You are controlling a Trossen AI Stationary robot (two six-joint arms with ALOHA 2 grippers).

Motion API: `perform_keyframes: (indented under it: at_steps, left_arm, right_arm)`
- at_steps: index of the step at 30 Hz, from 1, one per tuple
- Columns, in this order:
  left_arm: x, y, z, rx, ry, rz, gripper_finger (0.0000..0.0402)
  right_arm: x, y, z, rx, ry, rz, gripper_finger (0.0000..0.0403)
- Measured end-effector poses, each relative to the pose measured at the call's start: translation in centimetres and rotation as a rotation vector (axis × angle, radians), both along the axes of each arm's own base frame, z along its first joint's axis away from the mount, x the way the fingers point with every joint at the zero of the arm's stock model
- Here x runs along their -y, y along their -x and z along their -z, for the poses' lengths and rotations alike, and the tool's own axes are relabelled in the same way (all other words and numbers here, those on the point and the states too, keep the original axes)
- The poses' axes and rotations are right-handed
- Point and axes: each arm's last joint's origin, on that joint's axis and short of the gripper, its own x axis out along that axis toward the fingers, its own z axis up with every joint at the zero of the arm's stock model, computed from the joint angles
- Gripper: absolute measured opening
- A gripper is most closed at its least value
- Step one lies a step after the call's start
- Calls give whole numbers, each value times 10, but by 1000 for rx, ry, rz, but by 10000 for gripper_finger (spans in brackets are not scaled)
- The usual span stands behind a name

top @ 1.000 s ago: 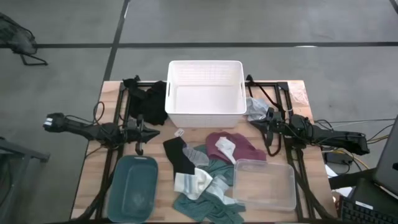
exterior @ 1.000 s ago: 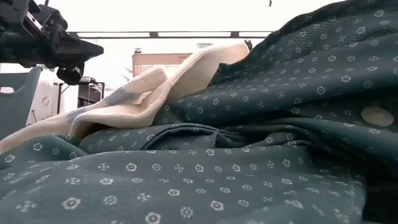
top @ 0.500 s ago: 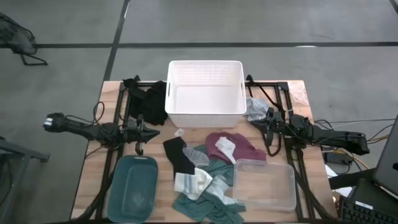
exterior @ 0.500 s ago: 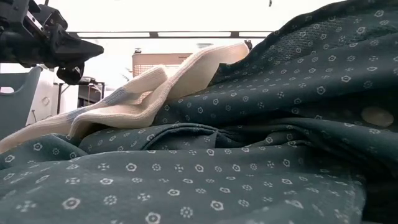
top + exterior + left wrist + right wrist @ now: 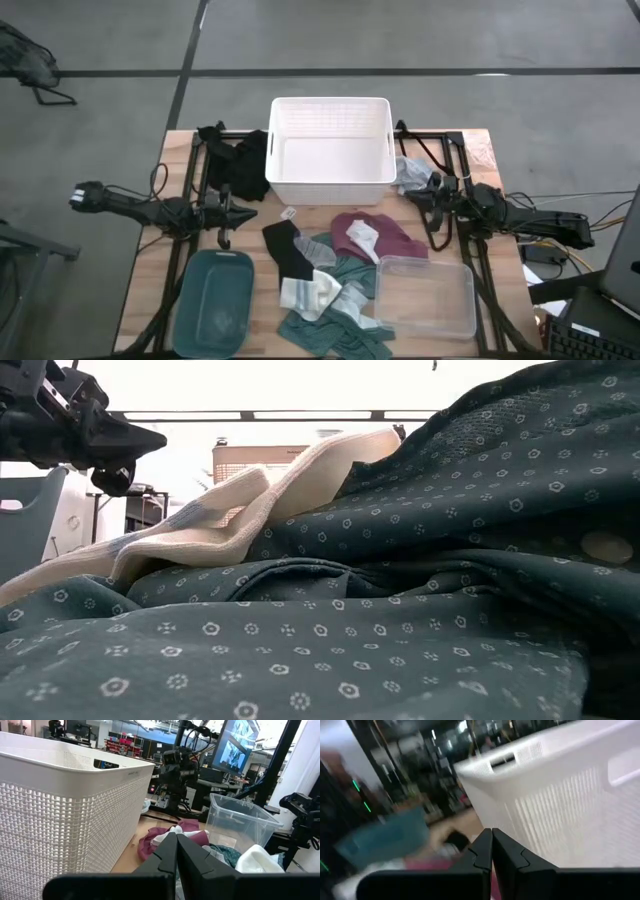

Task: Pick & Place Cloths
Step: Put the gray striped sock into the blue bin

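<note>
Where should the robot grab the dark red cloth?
Probably from straight above, pinching the raised fold near the middle of the maroon cloth. It lies flat and crumpled between the white basket and clear bin, so approaches from those two sides look tight.

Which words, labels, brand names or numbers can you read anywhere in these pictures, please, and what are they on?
None can be read.
White basket: a dark label by the rim, too small to read.
Monitor behind the table: shows a picture, no legible text.
Teal cloth: a printed pattern only, no lettering.

A robotics lab: monitors [image 5: 239, 745], equipment racks [image 5: 125, 745] and cabled rigs crowd the room.
</note>
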Motion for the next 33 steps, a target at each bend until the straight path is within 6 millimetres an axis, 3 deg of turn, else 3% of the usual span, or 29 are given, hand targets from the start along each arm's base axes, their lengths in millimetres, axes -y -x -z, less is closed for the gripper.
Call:
perform_keyframes:
  at_steps: [6,9,16,23,33]
  left_arm:
    - [0,0,0,1,0,0,12]
    - [0,0,0,1,0,0,12]
    - [0,0,0,3,1,0,12]
    - [0,0,0,2,0,0,12]
    - [0,0,0,0,0,0,12]
  right_arm:
    - [-1,7,-30,396,-320,-90,8]
    - [-1,11,-39,519,-383,-96,8]
    - [1,3,-20,360,-597,-67,8]
    - [0,2,-21,365,-744,-136,8]
    - [-9,7,-53,-204,-779,-200,9]
